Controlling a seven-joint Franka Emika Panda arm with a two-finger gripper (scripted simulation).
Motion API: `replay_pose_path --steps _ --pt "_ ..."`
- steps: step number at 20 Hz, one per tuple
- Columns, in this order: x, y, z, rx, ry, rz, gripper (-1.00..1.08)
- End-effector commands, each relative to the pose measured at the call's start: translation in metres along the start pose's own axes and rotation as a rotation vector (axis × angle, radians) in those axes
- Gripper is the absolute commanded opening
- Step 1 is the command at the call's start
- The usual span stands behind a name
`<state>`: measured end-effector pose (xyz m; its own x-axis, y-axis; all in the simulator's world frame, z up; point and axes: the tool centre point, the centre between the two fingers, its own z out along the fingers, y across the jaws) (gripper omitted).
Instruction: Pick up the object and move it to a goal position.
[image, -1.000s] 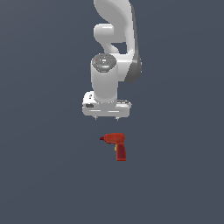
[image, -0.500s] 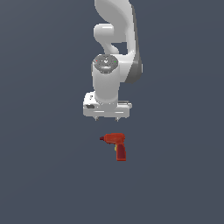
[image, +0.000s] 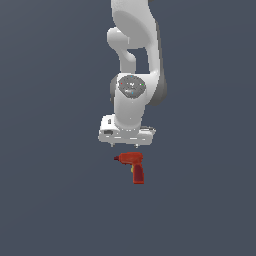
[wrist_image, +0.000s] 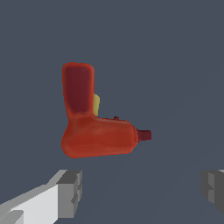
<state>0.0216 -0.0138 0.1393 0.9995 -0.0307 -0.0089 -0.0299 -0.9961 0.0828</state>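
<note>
While the grasp is not yet made, this is how the scene reads.

Gripper (image: 126, 143): spread wide, holding nothing; in the wrist view one finger (wrist_image: 70, 192) shows at each side with a broad gap between.

Drill (image: 133, 166): lies on the plain dark surface just beyond the fingertips, close to the gripper but not touching it and not yet between the fingers.

Drill's pose: flat on its side, dark nose tip (wrist_image: 145, 135) pointing toward the exterior view's left, handle trailing away from the gripper, yellow trigger mark (wrist_image: 96, 104) in the crook.

Why the fingers stand apart: judged as preparation, since the red body is narrower than the gap and can be straddled without a nudge.

Why the hand points straight down: a vertical approach suits something lying flat.

Step in hand: approach; lift and carry remain.

Next move calls for: shifting over the body, then descending.

Risk: closing off-centre could spin the drill.

Goal position: no marker visible.
</note>
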Motion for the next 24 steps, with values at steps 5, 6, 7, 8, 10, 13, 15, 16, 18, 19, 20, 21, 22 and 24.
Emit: replay_pose_path --steps 5,6,7,8,10,13,15,16,18,19,20,21,22,24 --pt "0.038 -0.022 0.027 -0.066 0.043 -0.004 1.08" --pt "0.044 -0.027 0.032 -0.078 0.051 -0.005 1.08" --pt "0.05 -0.031 0.037 -0.09 0.06 -0.007 1.08" --pt "0.055 -0.036 0.042 -0.1 0.069 -0.009 1.08" --pt "0.065 -0.044 0.05 -0.12 0.085 -0.013 1.08" --pt "0.076 -0.056 0.062 -0.144 0.106 -0.019 1.08" --pt "0.082 -0.062 0.068 -0.157 0.118 -0.023 1.08" --pt "0.084 -0.065 0.071 -0.162 0.124 -0.025 1.08" --pt "0.088 -0.07 0.075 -0.171 0.133 -0.028 1.08" --pt "0.09 -0.072 0.077 -0.175 0.137 -0.03 1.08" --pt "0.091 -0.074 0.079 -0.178 0.14 -0.031 1.08" --pt "0.092 -0.076 0.08 -0.181 0.143 -0.032 1.08" --pt "0.093 -0.077 0.081 -0.183 0.145 -0.033 1.08" --pt "0.094 -0.078 0.082 -0.185 0.147 -0.034 1.08"
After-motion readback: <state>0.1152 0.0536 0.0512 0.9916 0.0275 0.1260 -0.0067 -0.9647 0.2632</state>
